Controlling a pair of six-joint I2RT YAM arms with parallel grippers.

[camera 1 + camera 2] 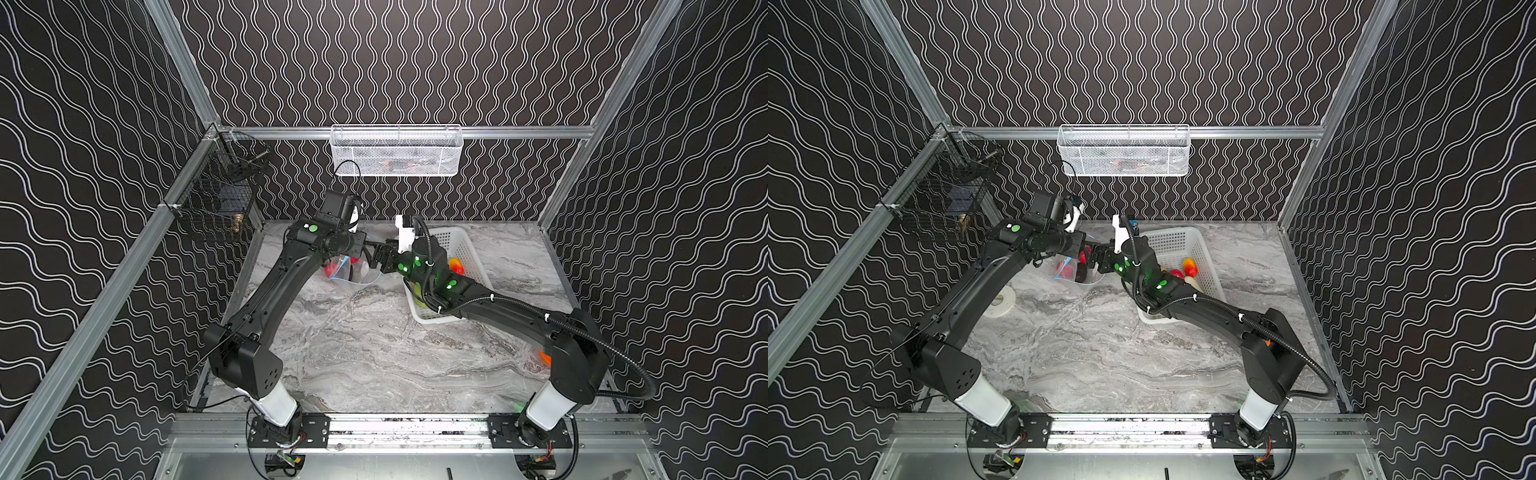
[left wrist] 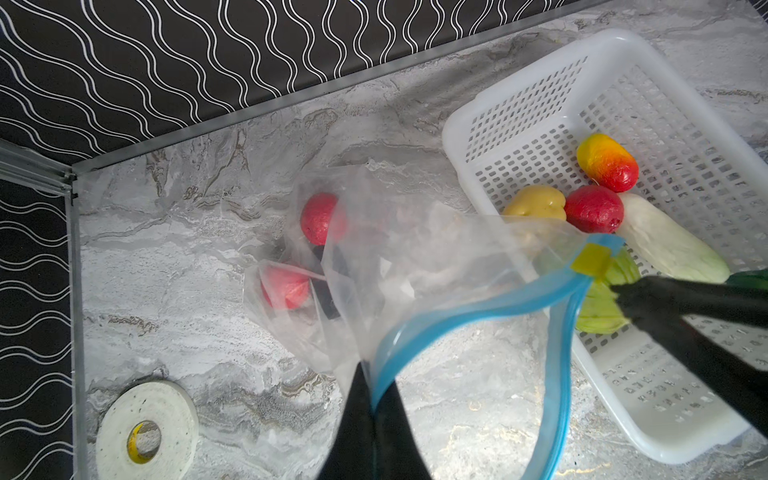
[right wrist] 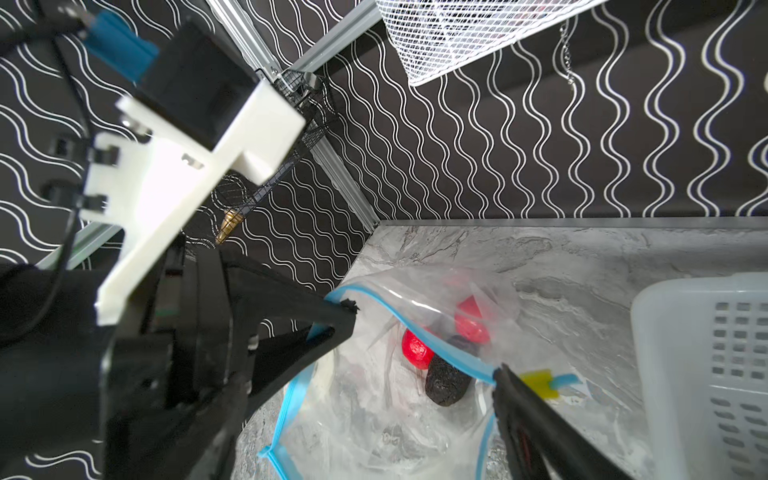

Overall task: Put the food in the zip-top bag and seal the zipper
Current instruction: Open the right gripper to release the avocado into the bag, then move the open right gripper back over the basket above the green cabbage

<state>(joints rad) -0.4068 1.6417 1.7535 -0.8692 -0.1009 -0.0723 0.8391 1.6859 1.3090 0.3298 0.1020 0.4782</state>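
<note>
food sits in two places. a red round (image 2: 322,224), a second red round (image 2: 286,286) and the dark avocado (image 3: 446,384) lie inside the zip-top bag (image 2: 374,257). the bag rests on the counter (image 1: 374,365) near its back edge, closer to the back left corner.

the orange-yellow pepper (image 2: 606,162), the yellow potato (image 2: 536,203), a third red round (image 2: 594,208), the white radish (image 2: 669,245) and the green cabbage (image 2: 602,316) lie in the white basket (image 2: 449,137). the basket is just beside the bag, more toward the back right corner.

the bag's mouth is wide open and held up. the zipper (image 2: 567,374), a thin blue strip, makes a big loop. its yellow-green slider (image 2: 592,259) sits at the end next to the basket.

the left gripper (image 2: 369,382) has its two fingers pressed together on the blue strip, on the part of the loop far from the slider. the right gripper (image 1: 379,257) is at the slider end. one finger (image 3: 523,399) has its tip right at the strip, just beside the slider. i cannot tell if its fingers are apart or together.

a roll of white tape (image 2: 145,432) lies flat on the counter near the left edge.
</note>
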